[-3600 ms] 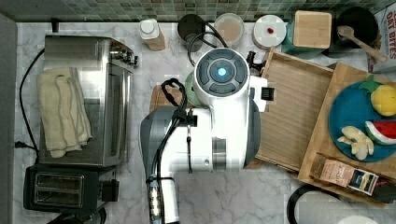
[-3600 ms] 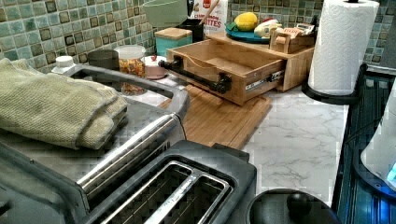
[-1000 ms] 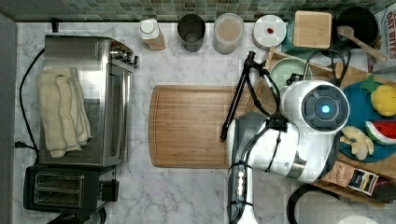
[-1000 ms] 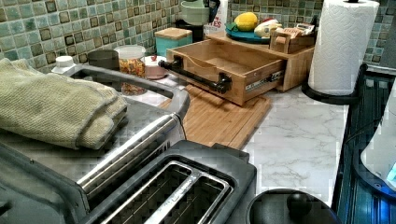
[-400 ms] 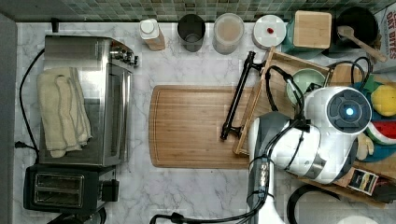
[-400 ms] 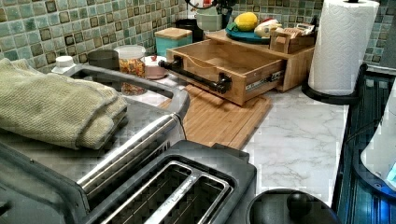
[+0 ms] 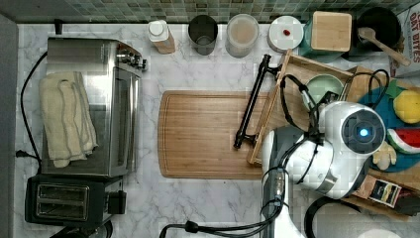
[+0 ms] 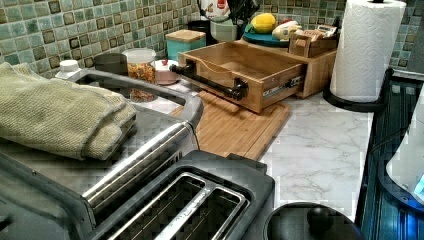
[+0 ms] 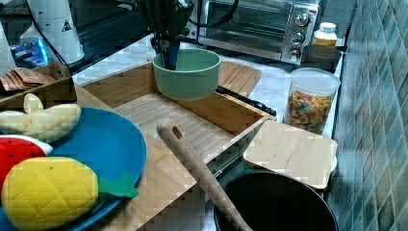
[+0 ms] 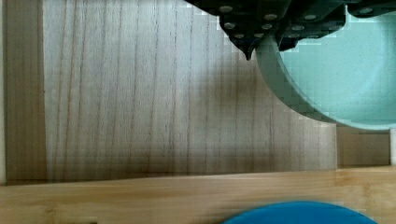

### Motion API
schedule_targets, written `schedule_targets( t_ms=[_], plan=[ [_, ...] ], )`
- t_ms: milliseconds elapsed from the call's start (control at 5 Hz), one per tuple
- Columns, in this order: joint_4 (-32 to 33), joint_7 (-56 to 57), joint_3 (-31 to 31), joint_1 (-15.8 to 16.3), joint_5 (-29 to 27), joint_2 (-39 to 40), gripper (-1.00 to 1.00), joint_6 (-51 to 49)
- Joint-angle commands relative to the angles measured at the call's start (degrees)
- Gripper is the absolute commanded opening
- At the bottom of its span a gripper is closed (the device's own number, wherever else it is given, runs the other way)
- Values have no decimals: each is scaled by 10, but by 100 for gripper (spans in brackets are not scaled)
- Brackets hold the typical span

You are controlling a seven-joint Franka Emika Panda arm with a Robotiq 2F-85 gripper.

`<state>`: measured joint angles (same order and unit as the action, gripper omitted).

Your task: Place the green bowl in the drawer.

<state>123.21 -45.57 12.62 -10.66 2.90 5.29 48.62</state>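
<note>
The pale green bowl (image 9: 187,72) hangs well above the floor of the drawer (image 9: 163,115), near its far corner in the top view, where the green bowl (image 7: 324,85) shows beside my arm. My gripper (image 9: 169,57) is shut on the bowl's rim, one finger inside and one outside. In the wrist view the gripper (image 10: 268,41) pinches the rim of the green bowl (image 10: 336,70) over the drawer's wooden floor (image 10: 140,93). The drawer (image 7: 267,116) stands pulled open, its black bar handle (image 7: 252,104) over the cutting board. In the left view the green bowl (image 8: 223,30) sits above the drawer (image 8: 240,75).
A blue plate (image 9: 106,144) with toy fruit lies beside the drawer. A bamboo cutting board (image 7: 203,134) lies at the handle side, and a toaster oven (image 7: 89,104) and toaster (image 7: 64,201) stand beyond it. Jars (image 7: 242,34), a teal canister (image 7: 331,30) and a black pot (image 7: 379,25) line the back wall.
My arm carried the bowl from above the cutting board toward the top view's right, over the open drawer. In the last half second the bowl came lower.
</note>
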Motion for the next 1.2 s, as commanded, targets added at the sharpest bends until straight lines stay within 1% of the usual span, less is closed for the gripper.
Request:
schedule_targets(
  t_ms=[200,400,600,800,1000,1200],
  plan=[
    [75,41,2,-25,-41,32,-100,78],
    [86,64,8,-36,-39,41,-100,104],
    [98,54,10,-38,-26,32,-100,108],
    [112,35,13,-31,-21,21,-100,105],
    [119,29,11,-29,-19,16,100,108],
    [124,32,7,-29,-31,15,100,114]
  ],
)
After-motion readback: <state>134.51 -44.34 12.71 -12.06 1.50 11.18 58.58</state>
